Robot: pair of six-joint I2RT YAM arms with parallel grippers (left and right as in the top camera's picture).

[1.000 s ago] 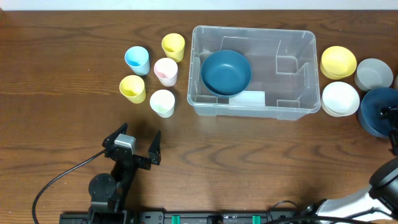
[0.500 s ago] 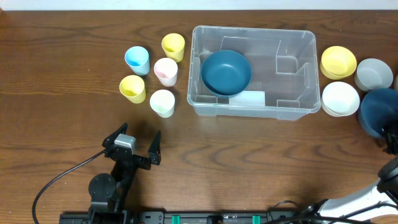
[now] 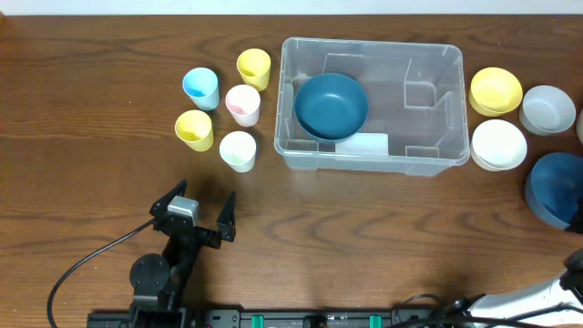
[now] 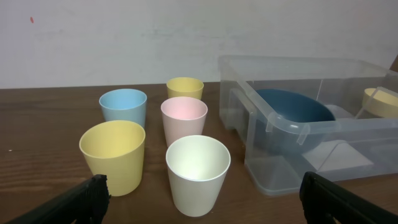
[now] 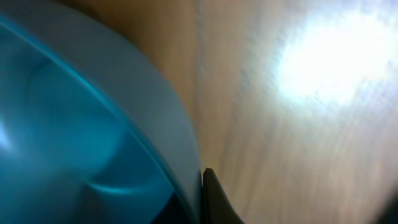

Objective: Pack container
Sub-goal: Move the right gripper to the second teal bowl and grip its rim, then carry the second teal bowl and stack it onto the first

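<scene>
The wooden table (image 3: 383, 232) holds five cups (image 3: 237, 150), the clear container (image 3: 364, 42) and several bowls (image 3: 498, 144).

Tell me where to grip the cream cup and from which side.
Probably pinch the cream cup by its rim from above, one finger inside: it stands upright, mouth open, with the pink cup and a yellow cup close by.

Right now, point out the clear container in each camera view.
Overhead: the container lies top centre, right of the cups.
Left wrist: it fills the right side, behind the cups.
Right wrist: not in it; only a second blue bowl and the tabletop show.
Shared landmark: the dark blue bowl inside the container, seen in overhead and left wrist.
</scene>
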